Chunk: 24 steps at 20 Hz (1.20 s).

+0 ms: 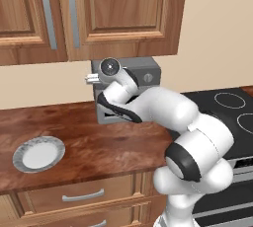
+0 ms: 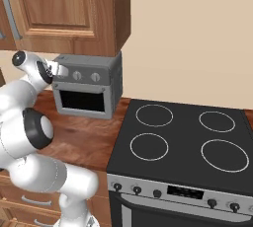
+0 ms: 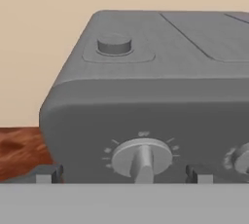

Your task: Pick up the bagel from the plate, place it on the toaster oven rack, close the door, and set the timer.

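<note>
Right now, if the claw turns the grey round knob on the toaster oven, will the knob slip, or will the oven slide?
The grey round knob has a raised bar across it, so the open claw can probably grip it without slipping. The boxy grey toaster oven sits flat on the wooden counter, so it likely stays put, though a hard twist might shift it.

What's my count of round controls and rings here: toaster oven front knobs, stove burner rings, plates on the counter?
Toaster oven front knobs: 2
Stove burner rings: 4
Plates: 1
Total: 7
</note>
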Motion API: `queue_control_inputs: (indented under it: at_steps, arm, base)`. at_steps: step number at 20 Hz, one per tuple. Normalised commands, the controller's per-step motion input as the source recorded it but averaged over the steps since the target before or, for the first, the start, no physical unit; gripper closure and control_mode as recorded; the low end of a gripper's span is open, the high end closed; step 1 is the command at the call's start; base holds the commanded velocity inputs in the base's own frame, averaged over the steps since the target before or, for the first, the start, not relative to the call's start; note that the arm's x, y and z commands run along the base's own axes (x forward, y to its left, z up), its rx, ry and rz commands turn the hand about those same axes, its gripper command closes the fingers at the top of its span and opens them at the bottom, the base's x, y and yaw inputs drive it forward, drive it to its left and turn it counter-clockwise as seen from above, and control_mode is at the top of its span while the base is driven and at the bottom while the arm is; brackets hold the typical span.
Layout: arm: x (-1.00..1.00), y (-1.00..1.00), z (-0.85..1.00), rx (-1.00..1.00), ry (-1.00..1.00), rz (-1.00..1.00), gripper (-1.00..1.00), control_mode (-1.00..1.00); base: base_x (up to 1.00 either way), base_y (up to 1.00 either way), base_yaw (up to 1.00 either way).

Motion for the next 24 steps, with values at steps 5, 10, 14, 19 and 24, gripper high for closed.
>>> queue_control_inputs:
  at_steps: [5, 10, 14, 19, 24]
  arm:
    - [0.04, -0.12, 0.0, 0.0, 0.0, 0.0, -1.0, -1.0]
    - [0.27, -0.02, 0.0, 0.0, 0.0, 0.0, -1.0, -1.0]
    - [0.33, 0.0, 0.0, 0.0, 0.0, 0.0, -1.0, -1.0]
    - [0.24, 0.0, -0.07, 0.0, 0.0, 0.0, -1.0, -1.0]
    - [0.22, -0.01, -0.11, 0.0, 0.0, 0.0, -1.0, -1.0]
  base:
    - [0.0, 0.0, 0.0]
    - [0.0, 0.0, 0.0]
    - [0.0, 0.0, 0.0]
    - [0.0, 0.0, 0.0]
    - [0.0, 0.0, 0.0]
